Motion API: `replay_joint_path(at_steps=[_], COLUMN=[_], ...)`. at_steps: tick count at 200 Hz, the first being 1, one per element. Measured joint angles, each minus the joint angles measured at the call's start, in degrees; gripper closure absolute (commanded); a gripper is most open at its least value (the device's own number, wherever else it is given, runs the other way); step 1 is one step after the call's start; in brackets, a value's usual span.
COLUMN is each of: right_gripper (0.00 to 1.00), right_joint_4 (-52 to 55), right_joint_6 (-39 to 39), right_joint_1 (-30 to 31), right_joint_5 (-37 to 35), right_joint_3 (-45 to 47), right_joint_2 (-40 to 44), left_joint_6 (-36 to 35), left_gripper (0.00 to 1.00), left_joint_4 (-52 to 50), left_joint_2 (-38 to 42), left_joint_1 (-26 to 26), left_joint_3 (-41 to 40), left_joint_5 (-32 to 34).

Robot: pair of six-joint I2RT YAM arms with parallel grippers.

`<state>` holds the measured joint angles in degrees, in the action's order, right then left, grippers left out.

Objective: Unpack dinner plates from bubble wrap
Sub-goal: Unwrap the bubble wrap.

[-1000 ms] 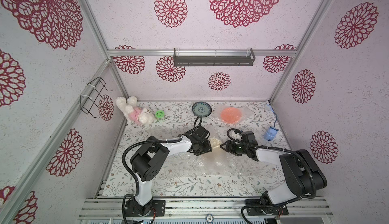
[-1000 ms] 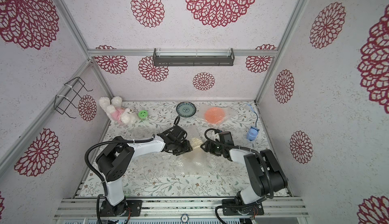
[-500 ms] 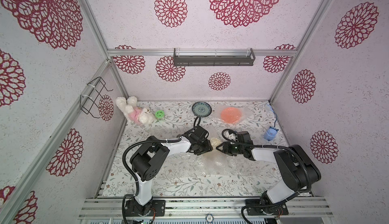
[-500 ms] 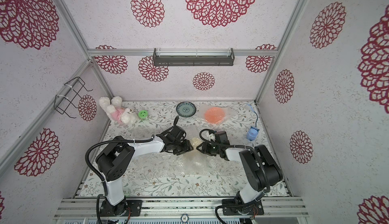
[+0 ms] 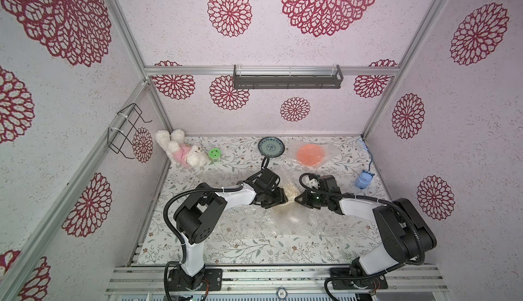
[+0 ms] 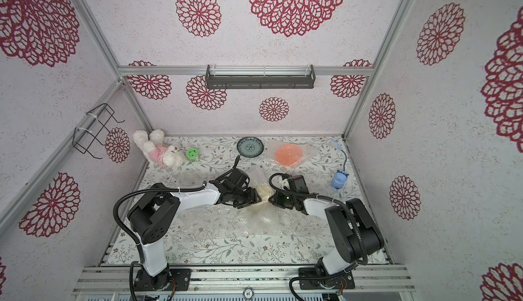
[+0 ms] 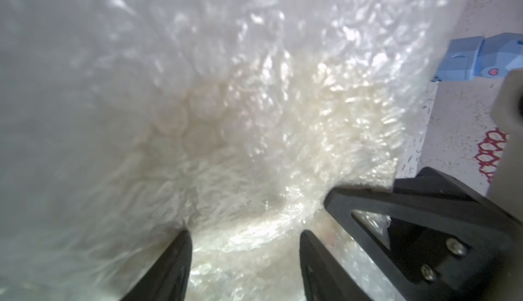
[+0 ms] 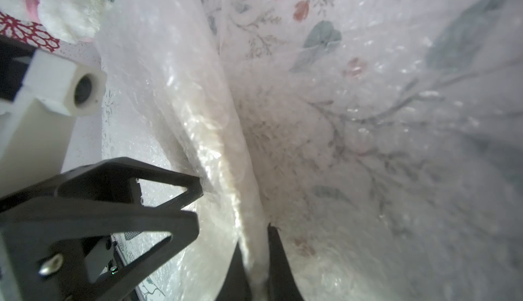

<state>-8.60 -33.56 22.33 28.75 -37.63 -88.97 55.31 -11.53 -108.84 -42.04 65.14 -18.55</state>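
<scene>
One bare so far: blue-green patterned plate far centre; orange plate still wrapped far right; cream plate at worktop centre in clear bubble wrap, right end effector pinching that wrap, left end effector jaws apart.

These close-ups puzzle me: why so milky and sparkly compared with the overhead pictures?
Left wrist view: bubble wrap fills the frame, out of focus, flecked with glare. Right wrist view: wrap hazes the tablecloth behind. Both top views: sharp, evenly lit.
</scene>
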Motion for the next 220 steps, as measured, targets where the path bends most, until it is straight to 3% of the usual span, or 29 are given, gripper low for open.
replay_joint_path(at_steps=[20, 40, 76, 111, 167, 220], right_gripper=[1.00, 1.00, 1.00, 1.00, 1.00, 1.00], right_joint_4=[1.3, 2.1, 4.0, 9.1, 27.3, 37.0], right_joint_6=[0.1, 0.1, 0.0, 0.6, 4.6, 5.6], right_joint_1=[0.3, 0.3, 0.4, 0.4, 0.7, 6.7], right_joint_5=[0.0, 0.0, 0.6, -0.8, -28.0, -49.4], right_joint_3=[-1.3, -2.6, -4.4, -8.1, -14.1, -16.3], right_joint_2=[0.3, 0.5, 2.5, 7.4, 17.5, 18.4], left_joint_6=[-0.6, -1.2, -1.7, -1.1, 0.0, 0.6], left_gripper=[0.16, 0.00, 0.03, 0.03, 0.03, 0.03], left_joint_4=[0.0, 0.9, 3.4, 1.3, -2.8, 0.1], left_joint_2=[4.2, 13.8, 33.0, 42.3, 47.4, 39.0], left_joint_1=[-0.1, -0.1, 0.0, 2.0, 5.7, 6.9], left_joint_3=[-1.2, -4.1, -12.7, -21.8, -26.3, -24.9], left_joint_5=[-1.6, -1.7, 1.7, 5.7, 10.2, 6.3])
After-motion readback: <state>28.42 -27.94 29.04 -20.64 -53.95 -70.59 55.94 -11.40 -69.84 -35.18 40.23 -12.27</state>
